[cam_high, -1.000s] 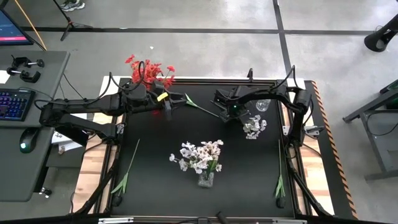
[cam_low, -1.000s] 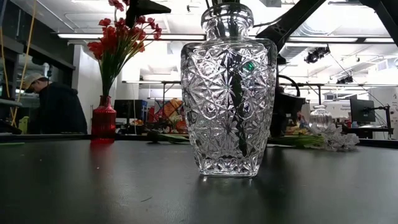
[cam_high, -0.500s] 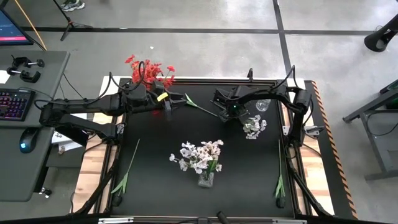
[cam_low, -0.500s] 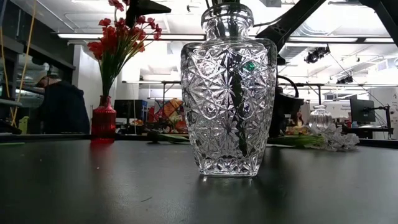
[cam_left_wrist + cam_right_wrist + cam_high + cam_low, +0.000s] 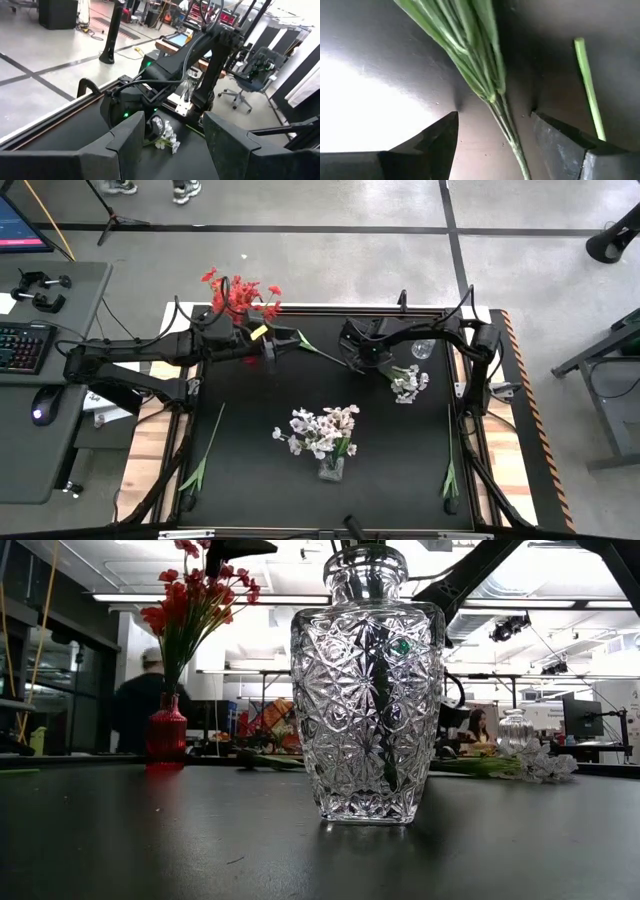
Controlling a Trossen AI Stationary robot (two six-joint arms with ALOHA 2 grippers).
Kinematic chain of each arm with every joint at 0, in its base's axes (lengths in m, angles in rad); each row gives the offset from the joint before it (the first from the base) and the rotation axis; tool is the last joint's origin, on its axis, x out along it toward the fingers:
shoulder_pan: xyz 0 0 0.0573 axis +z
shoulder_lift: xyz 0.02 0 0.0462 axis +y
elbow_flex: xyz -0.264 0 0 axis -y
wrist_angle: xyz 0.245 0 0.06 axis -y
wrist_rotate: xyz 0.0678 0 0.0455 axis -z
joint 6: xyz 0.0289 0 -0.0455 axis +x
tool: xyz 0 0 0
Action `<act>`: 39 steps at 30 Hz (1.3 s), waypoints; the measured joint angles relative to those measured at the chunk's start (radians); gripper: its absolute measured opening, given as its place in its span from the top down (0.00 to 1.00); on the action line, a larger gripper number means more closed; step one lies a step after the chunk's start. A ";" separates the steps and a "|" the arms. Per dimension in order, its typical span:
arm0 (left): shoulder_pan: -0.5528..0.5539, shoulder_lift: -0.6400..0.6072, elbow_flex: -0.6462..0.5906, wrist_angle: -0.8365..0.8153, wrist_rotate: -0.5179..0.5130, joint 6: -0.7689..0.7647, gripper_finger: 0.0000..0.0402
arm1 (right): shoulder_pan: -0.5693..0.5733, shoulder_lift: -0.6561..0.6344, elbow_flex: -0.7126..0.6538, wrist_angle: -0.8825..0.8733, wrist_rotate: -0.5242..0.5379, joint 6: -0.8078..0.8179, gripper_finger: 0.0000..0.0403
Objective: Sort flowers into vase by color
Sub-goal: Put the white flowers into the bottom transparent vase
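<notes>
Tabletop (image 5: 250, 440): black mat surface, both arms reaching in from the left and right sides.
Red flowers (image 5: 238, 293): bunched in a red vase (image 5: 166, 730) at the far left corner; blossoms stand tall in the low view.
White flowers in vase (image 5: 320, 430): cluster in a clear cut-glass vase (image 5: 366, 690), near centre of the tabletop, upright; it fills the low view.
Loose white spray (image 5: 408, 381): lying flat at far right, just near-side of the right arm; its blossoms also show in the left wrist view.
Small clear vase (image 5: 423, 349): far right, just beyond the loose white spray; contents can't tell.
Loose stems: one green stem (image 5: 204, 448) lying near left, another stem (image 5: 450, 470) along the near right edge, both flat.
Far-centre stem (image 5: 322, 350): lies between the two end effectors, angled across the mat.
Left end effector (image 5: 270, 346): far centre-left, next to the red vase, fingers spread apart, nothing between them in the wrist view.
Right end effector (image 5: 352, 352): far centre, low over the mat, fingers apart on either side of a green stem bundle (image 5: 470, 50); not clamped on it.
Background: person in dark top behind the red vase in the low view.
</notes>
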 joint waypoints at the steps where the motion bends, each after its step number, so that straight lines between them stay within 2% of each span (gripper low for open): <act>1: 0.000 0.000 0.000 0.002 0.000 0.001 0.53 | 0.000 0.000 0.000 0.004 0.000 0.016 0.40; 12: 0.000 0.000 0.000 0.012 0.001 0.070 0.53 | 0.000 0.000 0.000 0.017 -0.004 0.025 0.40; 21: -0.001 0.000 0.000 0.012 0.034 0.070 0.53 | 0.000 0.000 0.000 0.016 -0.004 0.154 0.40; 29: -0.001 0.000 0.000 0.012 0.042 0.070 0.53 | 0.000 0.000 0.000 0.006 -0.011 0.363 0.40; 31: -0.001 0.000 0.000 0.011 0.042 0.070 0.53 | 0.001 0.000 0.000 0.009 -0.015 0.356 0.40; 39: -0.001 0.000 0.000 0.011 0.042 0.071 0.53 | 0.013 -0.002 0.000 0.000 -0.106 0.143 0.40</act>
